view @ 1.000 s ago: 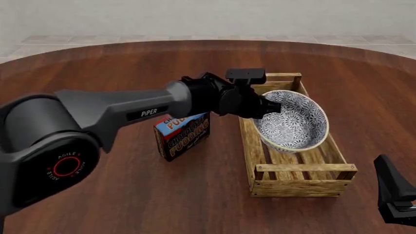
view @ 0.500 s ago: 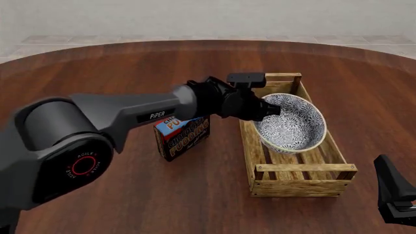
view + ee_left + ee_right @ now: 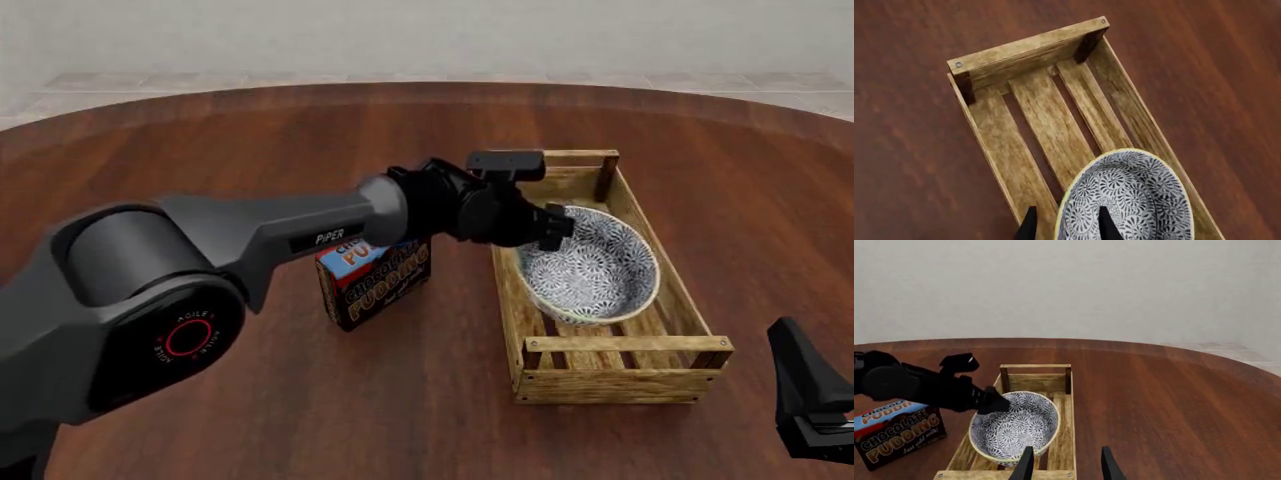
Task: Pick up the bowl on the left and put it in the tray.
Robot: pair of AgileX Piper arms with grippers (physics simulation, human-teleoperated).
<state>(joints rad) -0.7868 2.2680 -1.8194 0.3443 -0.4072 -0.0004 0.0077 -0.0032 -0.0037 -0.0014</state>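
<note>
The blue-and-white floral bowl (image 3: 590, 266) with a cream rim lies inside the wooden tray (image 3: 625, 345), leaning slightly toward its left wall. My left gripper (image 3: 549, 229) hovers at the bowl's far-left rim. In the left wrist view its open fingers (image 3: 1029, 226) straddle the rim of the bowl (image 3: 1127, 200), over the tray's slats (image 3: 1047, 120). My right gripper (image 3: 805, 395) waits at the front right edge, open and holding nothing. The right wrist view looks past the right gripper (image 3: 1064, 466) at the bowl (image 3: 1017, 427) in the tray (image 3: 1035, 367) and the left gripper (image 3: 991, 402).
A blue-and-dark chocolate pudding box (image 3: 375, 275) stands just left of the tray, under my left arm; in the right wrist view the same pudding box (image 3: 897, 432) shows. The round brown table (image 3: 267, 400) spreads around them.
The bowl has sunk from a raised, tilted pose down onto the tray's slats. My left gripper lowered with it and its fingers have spread off the rim. The right arm stayed still.
</note>
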